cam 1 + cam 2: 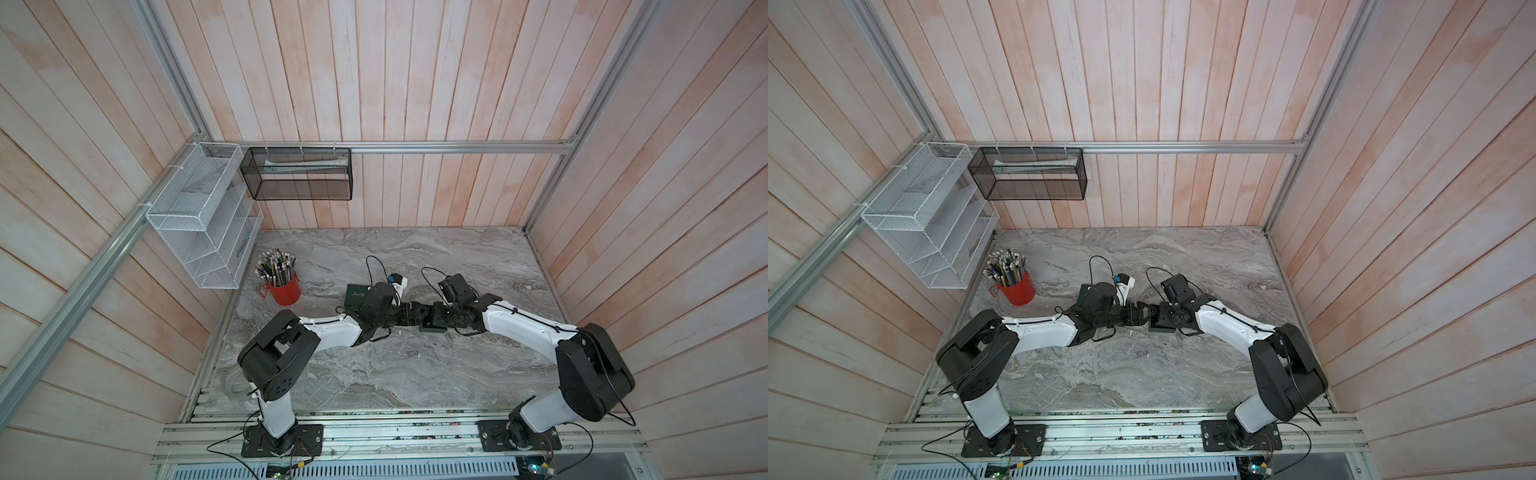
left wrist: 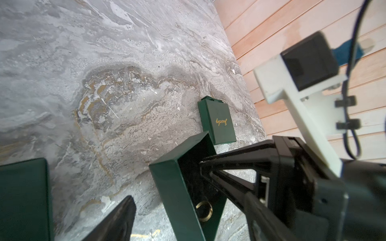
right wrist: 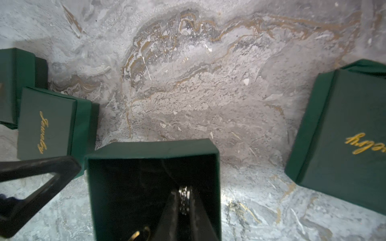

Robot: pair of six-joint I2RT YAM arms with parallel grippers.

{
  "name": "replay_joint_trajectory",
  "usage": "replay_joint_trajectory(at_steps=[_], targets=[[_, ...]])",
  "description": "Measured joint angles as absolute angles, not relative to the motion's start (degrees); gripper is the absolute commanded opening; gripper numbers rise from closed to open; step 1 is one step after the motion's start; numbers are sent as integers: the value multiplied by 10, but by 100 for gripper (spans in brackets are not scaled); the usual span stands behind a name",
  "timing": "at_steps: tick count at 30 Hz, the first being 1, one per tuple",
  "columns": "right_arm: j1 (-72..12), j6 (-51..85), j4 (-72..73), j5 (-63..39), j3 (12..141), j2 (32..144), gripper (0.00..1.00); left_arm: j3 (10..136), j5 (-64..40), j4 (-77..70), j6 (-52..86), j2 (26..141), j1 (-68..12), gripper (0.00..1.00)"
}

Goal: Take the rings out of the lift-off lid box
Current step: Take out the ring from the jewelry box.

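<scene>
My right fingers (image 3: 168, 218) reach down inside the open green box (image 3: 150, 149), pinched narrow on a silver ring (image 3: 184, 201) held between their tips. A gold ring (image 2: 203, 210) lies on the box floor just beside them, and my left fingers (image 2: 119, 221) stand wide and empty just outside the box wall. I judge this to be the pick of a ring, so next I need a straight lift clear of the walls, then a release on the bare surface (image 3: 208, 94) beyond the box.
</scene>
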State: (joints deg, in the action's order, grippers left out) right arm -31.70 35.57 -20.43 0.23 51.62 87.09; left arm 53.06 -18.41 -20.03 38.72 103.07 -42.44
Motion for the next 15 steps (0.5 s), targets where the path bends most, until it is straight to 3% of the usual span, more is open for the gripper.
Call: replay_joint_trajectory(at_steps=[7, 15], targets=[[-292, 376, -179, -30, 485, 829, 12, 537, -197, -197, 395, 1054, -424, 77], [-291, 386, -144, -62, 472, 811, 12, 566, -224, -207, 411, 1084, -424, 58]])
